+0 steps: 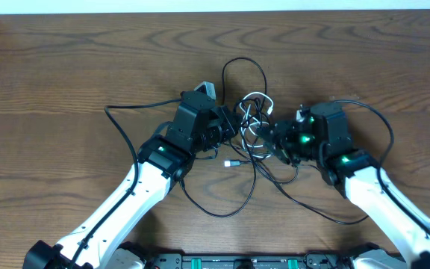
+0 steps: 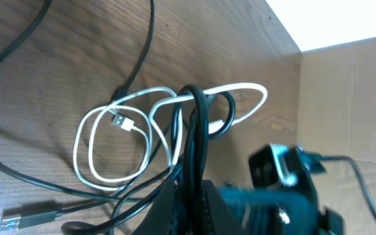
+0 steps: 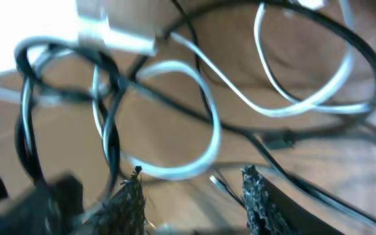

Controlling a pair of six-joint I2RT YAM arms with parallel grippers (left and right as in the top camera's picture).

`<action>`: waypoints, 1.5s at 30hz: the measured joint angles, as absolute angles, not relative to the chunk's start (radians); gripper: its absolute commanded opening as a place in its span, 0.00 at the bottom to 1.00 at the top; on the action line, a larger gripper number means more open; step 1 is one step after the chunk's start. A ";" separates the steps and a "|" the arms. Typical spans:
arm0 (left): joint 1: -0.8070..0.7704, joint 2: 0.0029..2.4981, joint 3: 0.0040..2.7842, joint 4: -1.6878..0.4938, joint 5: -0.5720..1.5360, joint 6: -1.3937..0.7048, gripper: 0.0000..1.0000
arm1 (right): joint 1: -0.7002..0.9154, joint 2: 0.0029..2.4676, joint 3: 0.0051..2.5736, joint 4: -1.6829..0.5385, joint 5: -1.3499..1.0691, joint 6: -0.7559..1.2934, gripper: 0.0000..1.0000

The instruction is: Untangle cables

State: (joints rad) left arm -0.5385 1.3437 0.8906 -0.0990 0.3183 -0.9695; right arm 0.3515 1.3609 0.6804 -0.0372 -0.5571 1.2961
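Observation:
The cables [image 1: 251,119] lie in a knot of thin black and white cords at the table's middle, between both arms. My left gripper [image 1: 228,128] reaches in from the left. In the left wrist view, the left gripper [image 2: 191,196] is shut on a bunch of black cables [image 2: 194,130] that rise between its fingers, and a white cable [image 2: 109,130] loops on the wood beyond. My right gripper [image 1: 276,139] comes from the right. The right wrist view shows the right gripper [image 3: 191,176] open, with a white loop [image 3: 198,140] just beyond its tips and a thin black cord [image 3: 224,186] near one finger.
A black loop [image 1: 245,69] of cable extends toward the far side, and a long black strand [image 1: 230,205] trails toward the near edge. A small silver plug [image 1: 232,161] lies beside the knot. A cardboard wall [image 2: 348,98] stands past the table's edge.

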 measured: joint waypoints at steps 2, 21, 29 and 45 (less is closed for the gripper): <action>-0.538 1.344 0.891 -0.099 0.326 -0.970 0.08 | 0.353 1.405 0.682 0.022 -0.546 1.338 0.41; -0.538 1.344 0.891 -0.096 0.339 -0.971 0.08 | 0.405 1.570 0.685 0.224 -0.736 1.427 0.01; -0.516 1.345 0.891 -0.019 0.351 -0.934 0.08 | 0.406 1.571 0.689 -0.084 -0.719 1.178 0.01; -0.235 1.345 0.889 0.107 0.530 -0.812 0.08 | 0.165 1.155 0.688 -0.683 -0.326 0.754 0.01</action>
State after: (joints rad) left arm -0.2352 1.3453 0.8886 0.1074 0.5301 -0.8116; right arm 0.1650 1.1549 0.6876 -0.6830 -0.3264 0.7544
